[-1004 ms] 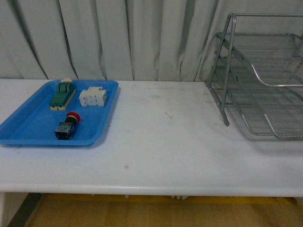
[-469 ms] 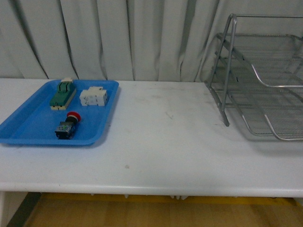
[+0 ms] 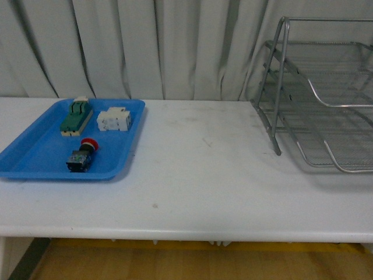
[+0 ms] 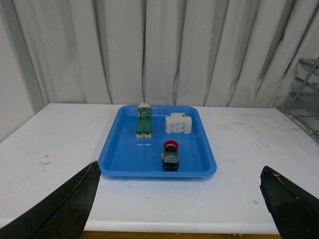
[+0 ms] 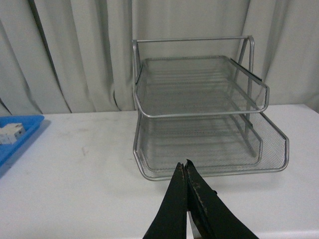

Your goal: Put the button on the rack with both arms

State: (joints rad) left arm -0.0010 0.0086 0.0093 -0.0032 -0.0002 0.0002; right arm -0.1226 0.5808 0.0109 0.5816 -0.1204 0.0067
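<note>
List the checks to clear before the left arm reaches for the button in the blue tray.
1. Button lies on its side in the blue tray, apart from the green switch block and the white terminal block: ok.
2. Left gripper open wide and facing the tray: ok.
3. Nothing stands between the left gripper and the button: ok.
4. Right gripper shut, so likely not ready for a handover: not ok.
5. Rack upright on the table, open front toward the right gripper: ok.
</note>
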